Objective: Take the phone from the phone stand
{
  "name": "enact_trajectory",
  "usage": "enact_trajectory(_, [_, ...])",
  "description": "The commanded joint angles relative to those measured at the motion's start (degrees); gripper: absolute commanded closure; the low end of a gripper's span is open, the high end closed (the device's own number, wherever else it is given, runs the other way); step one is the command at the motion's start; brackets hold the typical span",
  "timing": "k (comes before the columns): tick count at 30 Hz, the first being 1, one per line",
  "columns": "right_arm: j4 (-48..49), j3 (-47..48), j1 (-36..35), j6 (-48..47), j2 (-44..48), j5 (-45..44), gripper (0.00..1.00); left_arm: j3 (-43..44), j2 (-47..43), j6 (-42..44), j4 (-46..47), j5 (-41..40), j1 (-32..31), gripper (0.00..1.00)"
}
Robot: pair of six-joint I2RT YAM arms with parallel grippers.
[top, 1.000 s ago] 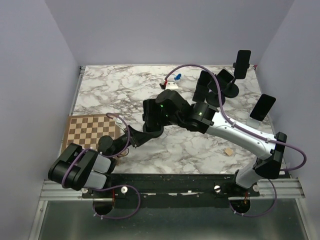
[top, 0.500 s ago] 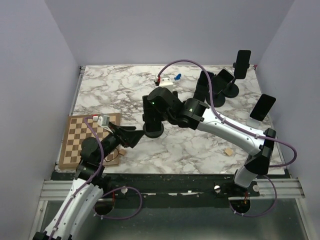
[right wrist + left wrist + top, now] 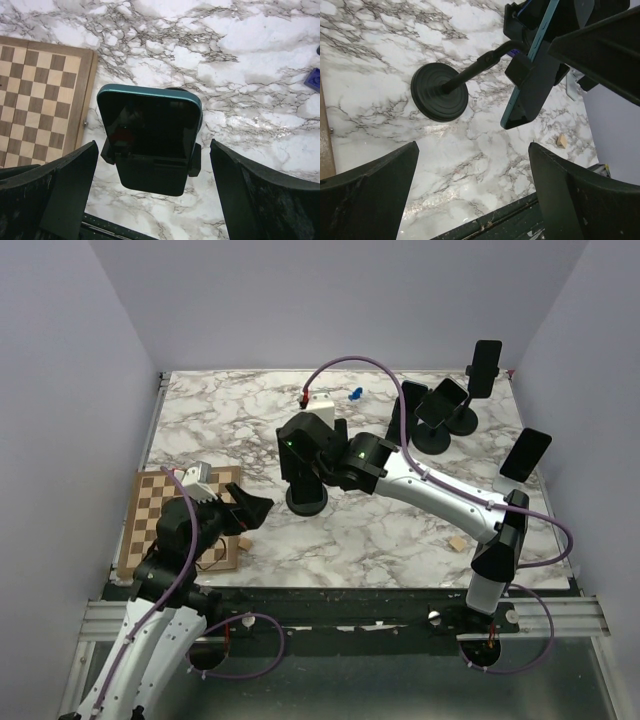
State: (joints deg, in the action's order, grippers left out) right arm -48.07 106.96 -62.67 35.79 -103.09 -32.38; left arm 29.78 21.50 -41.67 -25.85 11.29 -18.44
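Teal-edged, dark-screened smartphone [image 3: 150, 120] clamped in the black, round-based phone stand [image 3: 440, 91]. Right gripper [image 3: 153, 144] above the stand and left gripper [image 3: 473, 145] beside its base both gape empty. The right should pinch the phone's long edges above the cradle, lifting straight out.

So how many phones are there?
5. One phone sits in the middle stand. Three back phones cluster far right. One edge phone leans at the right side. Arms may hide more.

Five phones [image 3: 487, 365], three round-based phone stands [image 3: 306, 500] in view, one chessboard [image 3: 155, 510], two small wooden blocks [image 3: 457, 542], one blue piece [image 3: 354, 394].
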Motion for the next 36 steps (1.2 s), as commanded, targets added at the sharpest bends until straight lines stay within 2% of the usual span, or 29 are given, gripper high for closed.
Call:
enact_trajectory(1, [-1.23,1.98,-0.12,0.79,-0.74,-3.30,0.00,3.87,0.78,3.24,-7.07,-5.42,0.24,0.01])
enact_trajectory(6, [-0.81,1.24,1.64,0.91,-0.70,-1.39,0.00,4.19,-2.31,2.10,-9.39,-9.97,0.24,0.01])
enact_trajectory(13, [-1.65,3.48,1.66,0.74,-2.69,-0.26,0.00,4.79,-3.84,2.47,-10.58,-12.20,0.24,0.01])
enact_trajectory(15, [-1.96,3.95,1.68,0.86,-3.24,0.00,0.00,4.66,-3.34,2.95,-10.10,-11.32,0.24,0.01])
enact_trajectory(19, [-0.99,3.25,1.65,0.54,-3.70,0.34,0.00,4.69,-0.90,4.43,-7.68,-3.47,0.23,0.01])
enact_trajectory(23, [-0.86,2.34,1.66,0.12,-3.93,-0.57,0.00,5.20,1.28,5.72,-6.53,1.15,0.24,0.01])
enact_trajectory(28, [0.99,-0.77,1.68,0.75,-2.30,-1.03,0.07,5.26,1.91,6.69,-5.28,3.40,0.24,0.02])
enact_trajectory(36, [-1.98,3.26,1.58,0.93,-5.44,-1.83,0.08,5.74,4.95,6.69,-2.72,5.06,0.24,0.03])
